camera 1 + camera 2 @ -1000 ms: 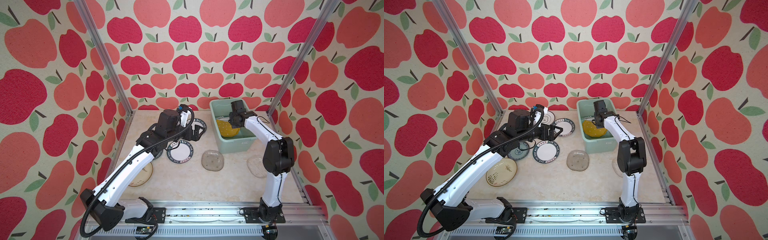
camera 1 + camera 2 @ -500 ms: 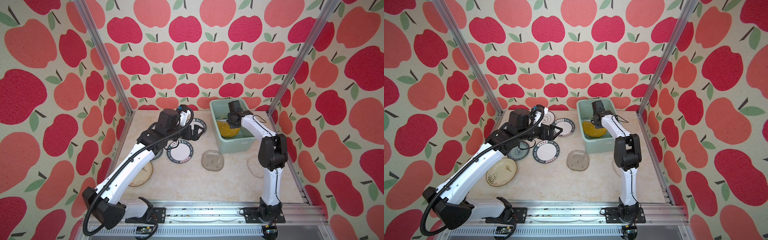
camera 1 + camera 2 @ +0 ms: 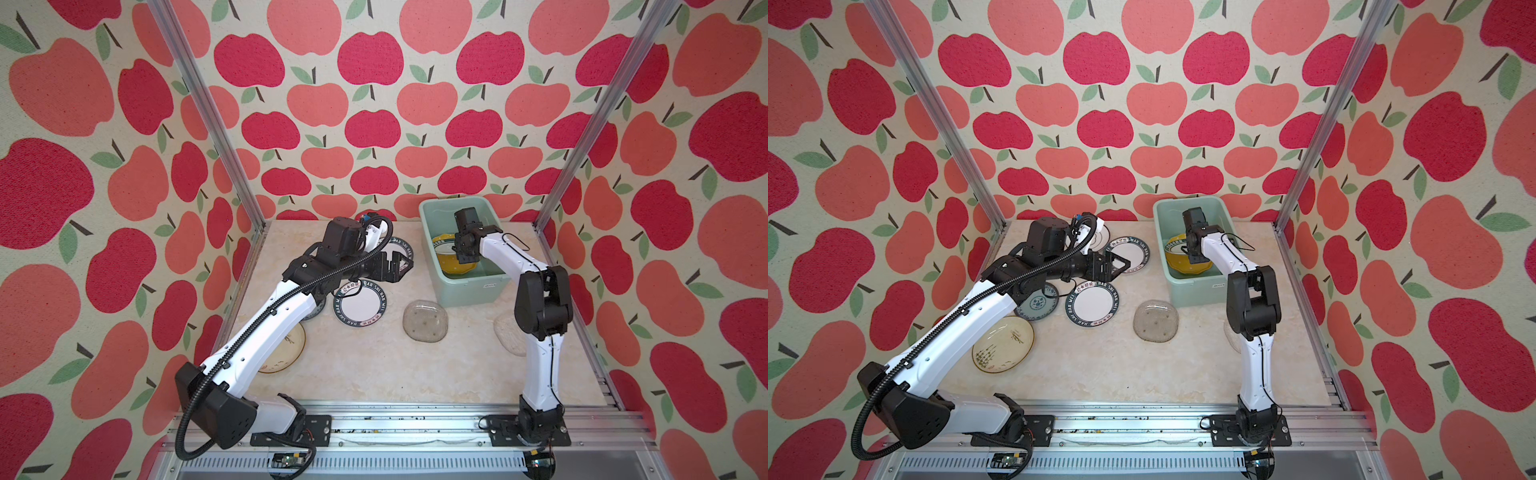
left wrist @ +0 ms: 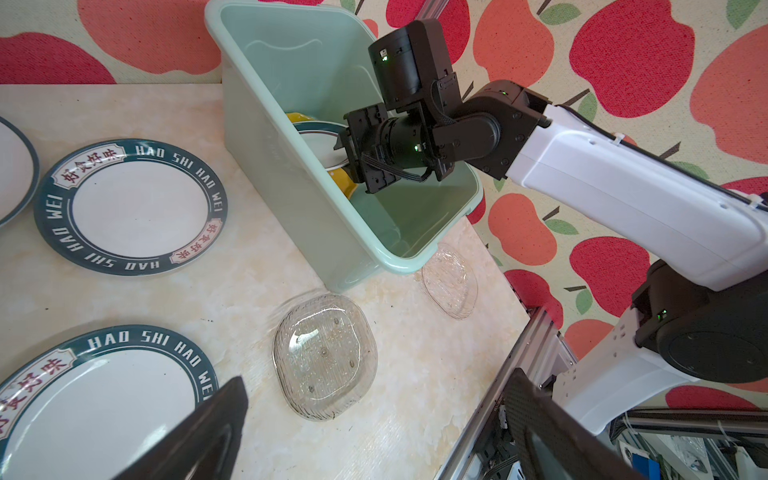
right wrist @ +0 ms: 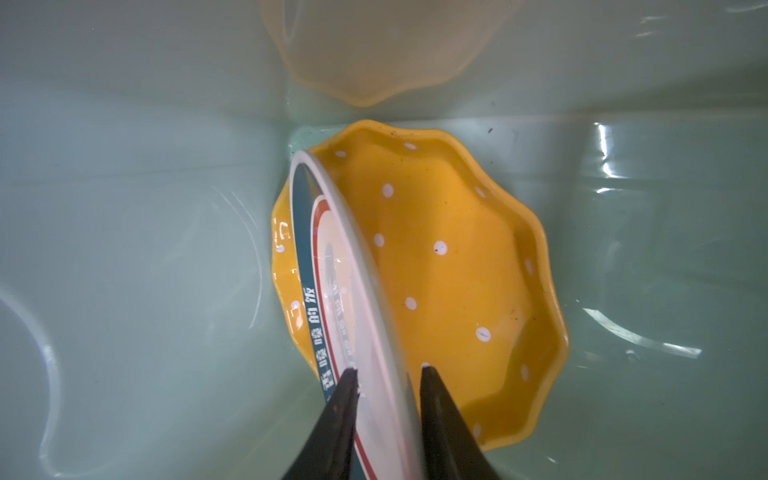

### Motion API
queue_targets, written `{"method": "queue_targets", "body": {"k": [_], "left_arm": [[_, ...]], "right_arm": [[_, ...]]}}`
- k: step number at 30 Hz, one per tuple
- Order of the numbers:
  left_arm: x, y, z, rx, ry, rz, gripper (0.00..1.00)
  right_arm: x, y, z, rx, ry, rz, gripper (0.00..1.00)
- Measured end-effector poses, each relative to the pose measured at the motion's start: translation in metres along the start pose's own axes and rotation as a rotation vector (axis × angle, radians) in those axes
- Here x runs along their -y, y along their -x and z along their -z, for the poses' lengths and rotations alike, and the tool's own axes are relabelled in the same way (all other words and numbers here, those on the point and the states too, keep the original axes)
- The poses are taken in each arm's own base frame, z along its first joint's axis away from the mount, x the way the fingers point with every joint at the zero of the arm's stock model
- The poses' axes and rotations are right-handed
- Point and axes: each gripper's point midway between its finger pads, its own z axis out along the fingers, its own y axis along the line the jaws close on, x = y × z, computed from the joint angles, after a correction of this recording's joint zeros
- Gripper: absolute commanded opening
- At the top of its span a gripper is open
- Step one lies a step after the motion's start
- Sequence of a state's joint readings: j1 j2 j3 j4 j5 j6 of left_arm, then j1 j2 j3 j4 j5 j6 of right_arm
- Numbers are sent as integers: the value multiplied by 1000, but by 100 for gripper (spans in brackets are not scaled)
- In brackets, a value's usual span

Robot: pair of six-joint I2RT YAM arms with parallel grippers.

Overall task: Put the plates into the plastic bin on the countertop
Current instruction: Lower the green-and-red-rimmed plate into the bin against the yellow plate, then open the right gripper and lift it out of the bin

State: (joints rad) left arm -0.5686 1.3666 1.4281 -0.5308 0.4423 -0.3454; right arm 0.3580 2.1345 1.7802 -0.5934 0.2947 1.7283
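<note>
My right gripper [image 5: 388, 370] is down inside the mint-green plastic bin [image 3: 465, 291], open a little. A white plate with a dark lettered rim [image 5: 332, 291] stands on edge between its fingers, blurred. It leans over a yellow dotted scalloped plate [image 5: 457, 270] on the bin floor. My left gripper [image 3: 401, 266] hangs wide open and empty above the countertop [image 3: 1100, 374], over a lettered-rim plate [image 3: 1129, 253]. Another lettered plate [image 3: 1092, 302], a clear glass plate [image 3: 1155, 321], a cream plate [image 3: 1003, 345] and a blue-patterned plate [image 3: 1038, 303] lie on the countertop.
A second clear glass plate [image 4: 451, 282] lies by the bin's near corner, partly behind the right arm [image 3: 540, 299]. A white plate [image 3: 1098, 237] sits at the back wall behind the left wrist. Aluminium rails [image 3: 415, 415] edge the countertop.
The right gripper's jaws have parted round the lettered plate inside the bin, and the plate now shows blurred. The left arm has barely moved.
</note>
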Motion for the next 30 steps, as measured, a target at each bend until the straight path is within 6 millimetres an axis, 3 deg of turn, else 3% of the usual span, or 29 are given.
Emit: {"method": "queue_targets", "body": {"k": [5,10,15,23,30], "left_arm": [[1,1,0,0,-5,2,99],[1,1,0,-2,-10,4,99],[1,1,0,-3,-9,5,99],[-2,3,1,2,-1,9,99],[-5,10,6,22,16,-2,99]], "right_arm": [[25,-3,-12,-9,-60,2,36],[37,-7,-18,-29,-81,-11,41],[33,-8,-18,-49,-71,-25,48],[15,-12,-23,-99,-65,-21,67],[11,-12,-18,-125,-96,0,74]]}}
